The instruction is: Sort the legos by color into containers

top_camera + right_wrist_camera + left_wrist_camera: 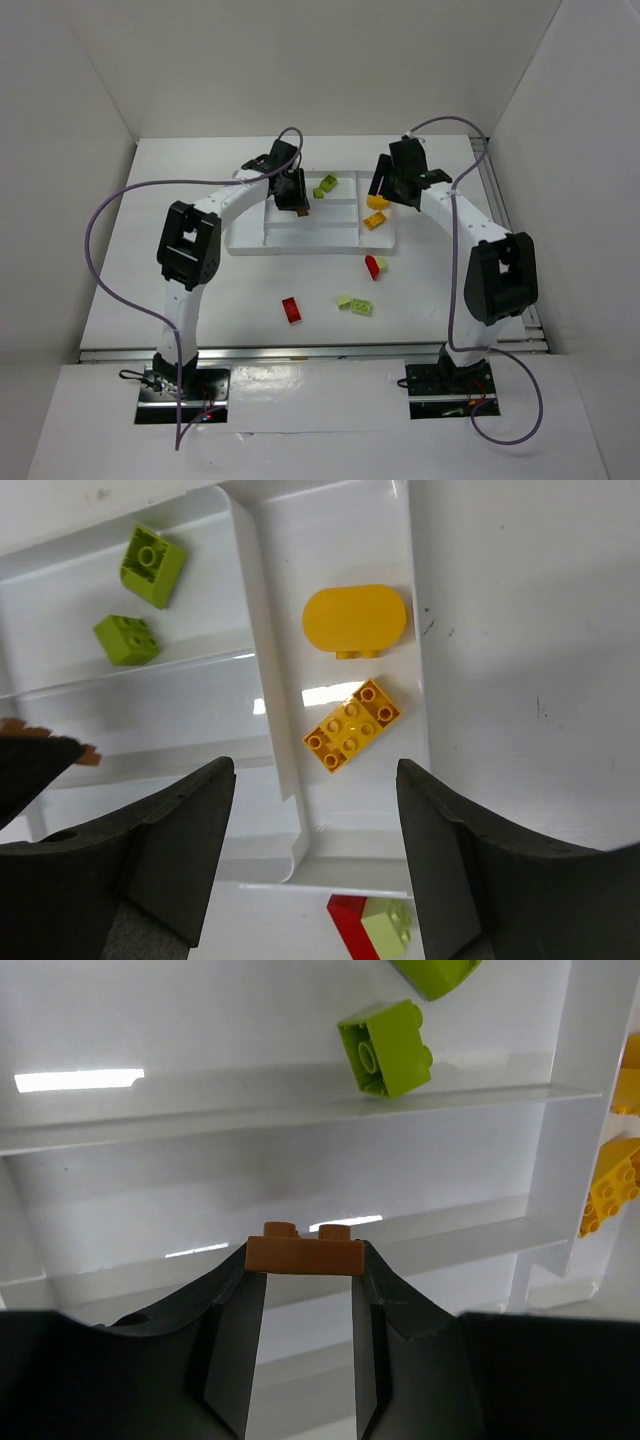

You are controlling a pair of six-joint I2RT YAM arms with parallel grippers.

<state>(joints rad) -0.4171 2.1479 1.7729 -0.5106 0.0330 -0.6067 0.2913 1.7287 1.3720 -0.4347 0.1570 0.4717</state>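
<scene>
One brown-orange brick (305, 1253) sits pinched in the left gripper's (297, 203) jaws above the tray's (245, 240) middle compartment (300, 1170); released off-centre, it could bounce across a thin divider (440, 1232). Right gripper (315, 770) hangs open over the tray's yellow bricks (352, 725).

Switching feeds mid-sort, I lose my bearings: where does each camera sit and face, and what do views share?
Top external: above and behind the bases, looking down at the shallow white plastic tray; both arms show.
Left wrist: faces the tray's dividers past the left pincer, shut on a small orange-brown plastic brick.
Right wrist: looks down on the tray's right-end compartment past the open right pincer.
Shared: both wrist views show the lime green plastic bricks and the studded yellow plastic brick.
</scene>
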